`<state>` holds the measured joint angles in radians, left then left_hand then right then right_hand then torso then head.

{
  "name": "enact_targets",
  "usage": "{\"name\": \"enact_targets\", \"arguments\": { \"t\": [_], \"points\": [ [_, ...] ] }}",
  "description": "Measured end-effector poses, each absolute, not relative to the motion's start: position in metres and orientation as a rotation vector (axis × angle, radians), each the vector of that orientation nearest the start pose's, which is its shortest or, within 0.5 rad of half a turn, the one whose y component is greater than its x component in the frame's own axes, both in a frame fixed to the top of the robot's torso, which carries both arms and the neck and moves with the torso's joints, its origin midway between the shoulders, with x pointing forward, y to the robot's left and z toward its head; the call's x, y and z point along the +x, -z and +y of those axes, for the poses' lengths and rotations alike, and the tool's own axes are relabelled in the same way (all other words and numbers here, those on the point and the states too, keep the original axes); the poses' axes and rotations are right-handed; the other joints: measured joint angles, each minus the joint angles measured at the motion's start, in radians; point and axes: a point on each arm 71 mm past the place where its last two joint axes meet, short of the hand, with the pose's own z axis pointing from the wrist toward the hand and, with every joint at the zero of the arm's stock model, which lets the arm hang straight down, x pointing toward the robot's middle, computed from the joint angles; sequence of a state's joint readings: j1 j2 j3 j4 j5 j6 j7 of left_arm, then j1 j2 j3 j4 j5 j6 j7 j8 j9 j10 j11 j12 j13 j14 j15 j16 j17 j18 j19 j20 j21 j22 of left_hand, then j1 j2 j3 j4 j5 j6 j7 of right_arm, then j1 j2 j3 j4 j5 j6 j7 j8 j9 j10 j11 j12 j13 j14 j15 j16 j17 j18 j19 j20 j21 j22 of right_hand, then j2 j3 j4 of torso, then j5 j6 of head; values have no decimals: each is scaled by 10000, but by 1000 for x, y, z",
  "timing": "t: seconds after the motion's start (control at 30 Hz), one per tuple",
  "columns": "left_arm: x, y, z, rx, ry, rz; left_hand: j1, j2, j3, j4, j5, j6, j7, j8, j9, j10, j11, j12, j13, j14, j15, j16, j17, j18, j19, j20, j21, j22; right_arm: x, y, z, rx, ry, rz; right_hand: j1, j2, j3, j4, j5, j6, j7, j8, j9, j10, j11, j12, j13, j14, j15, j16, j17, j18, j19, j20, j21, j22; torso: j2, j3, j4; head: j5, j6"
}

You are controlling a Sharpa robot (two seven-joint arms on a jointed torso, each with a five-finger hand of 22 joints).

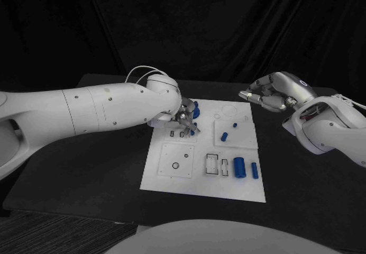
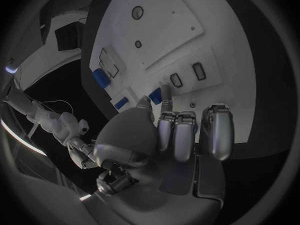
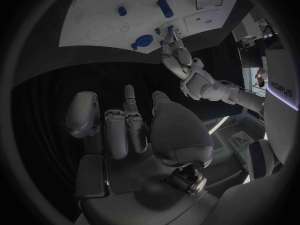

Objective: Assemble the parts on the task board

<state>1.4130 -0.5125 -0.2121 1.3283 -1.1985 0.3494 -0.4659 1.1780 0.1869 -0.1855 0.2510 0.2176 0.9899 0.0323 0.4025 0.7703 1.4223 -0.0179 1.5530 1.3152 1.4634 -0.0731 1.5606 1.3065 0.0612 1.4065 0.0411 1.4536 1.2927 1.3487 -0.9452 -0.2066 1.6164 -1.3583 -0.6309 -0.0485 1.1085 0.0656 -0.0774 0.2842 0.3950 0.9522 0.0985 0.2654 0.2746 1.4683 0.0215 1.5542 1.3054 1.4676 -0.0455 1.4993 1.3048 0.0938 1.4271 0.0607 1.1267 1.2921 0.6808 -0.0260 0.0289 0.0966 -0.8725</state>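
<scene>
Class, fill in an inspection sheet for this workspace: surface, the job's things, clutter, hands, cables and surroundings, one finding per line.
Surface: black table, task board lying flat near its middle.
Job's things: two blue parts, large blue cylinder and thin blue cylinder, lie side by side at the board's right edge; smaller blue peg and tiny blue peg sit farther back; blue part at the left hand's fingertips.
Clutter: nothing seen.
Hands: left hand is over the board's far left, fingertips down at the blue part, grip unclear; right hand is raised off the board's far right corner, fingers curled, holding nothing.
Cables: thin white cable loops over the left wrist.
Surroundings: dark curtain behind the table.
</scene>
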Motion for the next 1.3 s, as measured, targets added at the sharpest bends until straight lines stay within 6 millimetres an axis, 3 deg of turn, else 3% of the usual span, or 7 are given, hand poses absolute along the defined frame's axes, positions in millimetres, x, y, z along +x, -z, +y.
{"name": "enact_targets", "arguments": {
  "t": [0.2,0.23,0.5,0.67,1.03,1.13,1.3],
  "points": [
    [513,193,108,3567,2847,23460,5,-4,207,-206,456,201,-19,-232,0,5,4,0,0,0,0,0,0,0,0,-1,0,0,471,148,-230,-610,-6735,14072,13,-13,0,0,0,0,0,0,3,0,0,0,0,0,0,0,0,0,0,0,0,0,2,0,1,-53,0],
    [513,193,108,3569,2847,23466,25,-24,208,-208,507,198,-20,-287,0,-43,-41,0,0,0,0,0,0,0,0,-1,-1,0,472,149,-230,-610,-6732,14077,146,-145,0,0,0,0,0,0,3,0,0,0,0,0,0,0,0,0,0,0,0,0,2,1,1,-58,0],
    [513,194,108,3589,2856,23495,215,-213,785,-457,594,199,-19,-504,0,2,-33,-2,-5,0,0,0,0,0,1,-2,-2,0,472,149,-230,-608,-6707,14129,155,-153,0,0,1,0,0,0,14,0,0,0,0,0,0,-1,0,0,-1,0,-1,0,3,2,1,-60,0],
    [513,194,108,3596,2860,23514,214,-213,924,-594,825,293,3,-658,-1,3,-32,-1,-1,0,-1,0,0,0,1,-2,-139,0,473,149,-229,-609,-6692,14167,156,-152,0,0,1,0,0,0,18,0,0,0,0,0,0,-1,0,0,-1,0,-1,0,2,2,0,-48,0],
    [513,194,109,3591,2876,23523,296,-296,1350,-801,934,413,17,-814,0,19,-50,-2,-5,0,-1,0,0,0,2,-3,-139,0,473,150,-229,-605,-6663,14245,299,-11,0,-1,2,0,0,0,58,0,0,0,0,0,0,-7,0,1,-1,0,-2,0,1,2,1,-42,0],
    [513,194,110,3570,2877,23520,157,-564,1921,-973,936,414,17,-893,1,86,-114,-2,-12,0,-1,0,0,0,2,-4,-191,0,473,150,-229,-603,-6653,14267,300,-11,0,-1,3,0,0,0,61,0,0,0,0,0,0,-7,0,0,-2,-1,-3,0,-2,2,1,-42,0],
    [512,194,113,3479,2882,23489,18,-703,2138,-1117,1058,450,51,-969,5,182,-139,-2,-13,0,-1,0,0,0,2,-4,-190,0,473,150,-229,-599,-6633,14302,448,-158,0,-1,231,0,0,0,64,0,0,0,0,0,0,-7,0,1,-3,-1,-78,0,-3,2,1,-29,0]
  ]
}}
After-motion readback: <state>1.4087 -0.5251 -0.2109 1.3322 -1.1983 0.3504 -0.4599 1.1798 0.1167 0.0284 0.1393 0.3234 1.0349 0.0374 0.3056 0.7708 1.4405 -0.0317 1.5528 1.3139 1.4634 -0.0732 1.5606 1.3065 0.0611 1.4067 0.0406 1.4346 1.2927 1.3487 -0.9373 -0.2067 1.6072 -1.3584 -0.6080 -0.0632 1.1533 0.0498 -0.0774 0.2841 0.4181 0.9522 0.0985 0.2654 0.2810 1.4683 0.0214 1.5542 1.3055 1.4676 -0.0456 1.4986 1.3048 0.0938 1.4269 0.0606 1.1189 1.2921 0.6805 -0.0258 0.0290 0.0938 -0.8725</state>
